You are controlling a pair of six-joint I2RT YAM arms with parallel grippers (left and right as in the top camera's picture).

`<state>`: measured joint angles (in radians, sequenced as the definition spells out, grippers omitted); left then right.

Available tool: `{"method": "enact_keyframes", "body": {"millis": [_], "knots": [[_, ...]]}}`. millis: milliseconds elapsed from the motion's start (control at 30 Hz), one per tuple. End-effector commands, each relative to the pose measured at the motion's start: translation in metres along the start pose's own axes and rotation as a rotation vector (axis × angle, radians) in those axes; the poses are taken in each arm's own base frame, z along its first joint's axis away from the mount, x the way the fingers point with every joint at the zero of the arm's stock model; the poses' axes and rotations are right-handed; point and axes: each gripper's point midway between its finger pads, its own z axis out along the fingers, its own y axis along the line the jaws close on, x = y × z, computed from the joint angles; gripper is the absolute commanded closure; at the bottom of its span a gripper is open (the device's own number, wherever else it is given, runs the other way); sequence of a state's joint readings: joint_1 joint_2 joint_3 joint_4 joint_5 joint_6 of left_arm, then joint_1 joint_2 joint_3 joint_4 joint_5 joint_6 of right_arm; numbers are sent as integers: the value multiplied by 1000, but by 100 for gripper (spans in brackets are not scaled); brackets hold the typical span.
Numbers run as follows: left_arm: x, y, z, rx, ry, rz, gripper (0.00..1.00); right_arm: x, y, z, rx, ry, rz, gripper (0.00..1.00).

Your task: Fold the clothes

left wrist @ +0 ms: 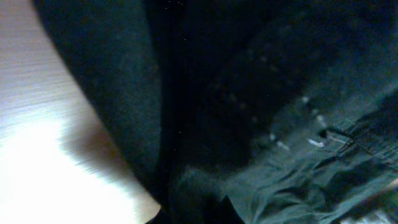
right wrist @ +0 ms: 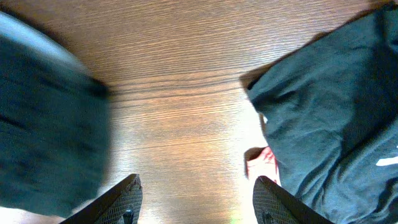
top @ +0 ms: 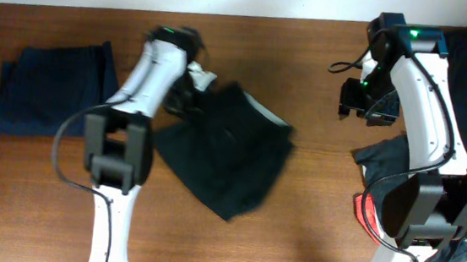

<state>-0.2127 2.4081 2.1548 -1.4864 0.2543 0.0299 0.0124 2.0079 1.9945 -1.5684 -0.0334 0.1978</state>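
The wooden table [top: 312, 197] is filling the overhead view. A black garment [top: 231, 160] is being carried across its centre, with a sliver of white trim showing at its 1 o'clock edge. At 9 o'clock, well apart from it, a navy garment [top: 51, 85] is sitting flat in a tidy rectangle. At 3 to 5 o'clock a heap of dark clothes [top: 380, 152] is lying partly under the right arm [top: 426, 105], with a bit of red trim [right wrist: 261, 163] peeking out at its table-side edge.

The left arm [top: 139, 97] is reaching to the black garment's 11 o'clock corner, where the left gripper [top: 189, 80] is holding the cloth and moving it fast. Its wrist camera is showing only dark folds and a strip of table.

The right gripper [right wrist: 199, 202] is hovering over bare wood at 2 o'clock, its fingers [right wrist: 124, 199] standing wide apart and holding nothing.
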Motion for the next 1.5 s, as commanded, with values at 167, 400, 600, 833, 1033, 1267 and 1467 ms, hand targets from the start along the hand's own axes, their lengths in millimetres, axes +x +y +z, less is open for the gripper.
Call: {"method": "enact_keyframes", "body": {"millis": [167,400,600,833,1033,1267,1467], "knots": [[41,103,-163,-347,-306,-240,100,-4,-17,-13,12,-37,32,39],[55,143,-229,-373,-541,-356,100,-3,-17,-13,13,-34,32,39],[37,191,-260,-424,-709,-396,100,-2,-17,-13,14,-28,32,39],[47,228,-262,-435,-718,-473,100,-1,-17,-13,14,-25,32,39],[48,274,-242,-438,-690,-552,100,3,-18,-13,17,-10,33,39],[63,332,-216,-433,-642,-665,99,4,-18,-13,17,-6,32,39],[90,371,-207,-412,-640,-809,1,4,-18,-13,18,-3,32,39]]}}
